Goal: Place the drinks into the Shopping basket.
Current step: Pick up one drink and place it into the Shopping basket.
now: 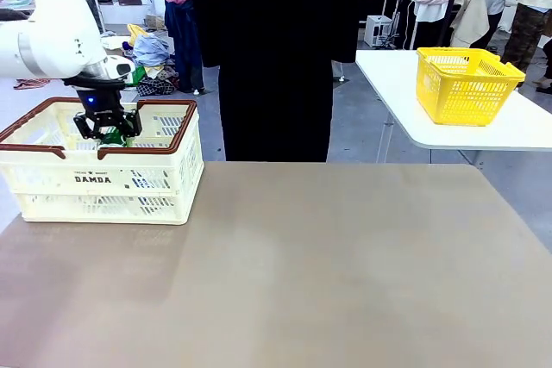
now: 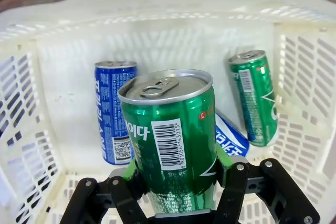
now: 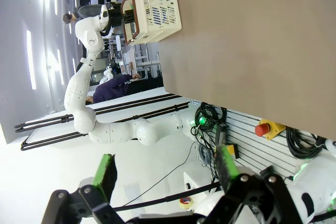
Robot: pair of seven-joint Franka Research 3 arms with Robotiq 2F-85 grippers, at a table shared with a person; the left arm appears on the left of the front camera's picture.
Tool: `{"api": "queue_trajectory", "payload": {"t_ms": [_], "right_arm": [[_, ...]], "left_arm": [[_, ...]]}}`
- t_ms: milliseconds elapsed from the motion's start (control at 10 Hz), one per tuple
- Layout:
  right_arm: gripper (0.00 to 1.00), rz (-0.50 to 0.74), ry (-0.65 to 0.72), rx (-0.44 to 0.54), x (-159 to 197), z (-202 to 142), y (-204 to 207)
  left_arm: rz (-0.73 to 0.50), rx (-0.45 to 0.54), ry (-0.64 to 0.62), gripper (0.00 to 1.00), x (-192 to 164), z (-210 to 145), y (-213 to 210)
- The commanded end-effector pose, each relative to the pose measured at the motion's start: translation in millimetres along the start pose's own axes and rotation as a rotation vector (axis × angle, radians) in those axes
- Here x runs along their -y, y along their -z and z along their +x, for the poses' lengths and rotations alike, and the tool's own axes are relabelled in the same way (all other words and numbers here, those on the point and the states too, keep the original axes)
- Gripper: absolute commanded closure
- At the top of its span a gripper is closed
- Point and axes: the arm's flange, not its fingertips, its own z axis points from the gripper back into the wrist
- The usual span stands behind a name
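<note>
Left wrist view: a slim green can [image 2: 170,140] with a silver lid, pull tab and barcode stands upright, clamped between the left gripper's [image 2: 181,182] black fingers over the basket [image 2: 31,129], a cream perforated plastic crate with a brown rim. On the basket floor lie a blue can [image 2: 113,111], a second green can [image 2: 254,98] and a partly hidden blue-and-white can [image 2: 231,137]. Front view: the white left arm [image 1: 43,40] reaches down into the basket at the brown table's [image 1: 302,273] left far corner. Right wrist view: the right gripper's [image 3: 165,174] green-padded fingers stand apart, empty.
</note>
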Motion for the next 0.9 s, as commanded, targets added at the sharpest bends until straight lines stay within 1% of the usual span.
{"api": "queue_trajectory", "payload": {"t_ms": [0,600,700,800], "right_arm": [[0.0,-0.007,-0.019,-0.009,1,-2,-3],[0.0,-0.007,-0.019,-0.009,1,-2,-3],[0.0,-0.007,-0.019,-0.009,1,-2,-3],[0.0,-0.007,-0.019,-0.009,1,-2,-3]], "left_arm": [[0.026,-0.033,0.011,1.0,-10,5,4],[0.018,-0.06,0.028,1.0,-8,8,17],[0.019,-0.07,0.029,0.97,-7,8,18],[0.004,-0.074,0.027,0.48,-6,8,18]]}}
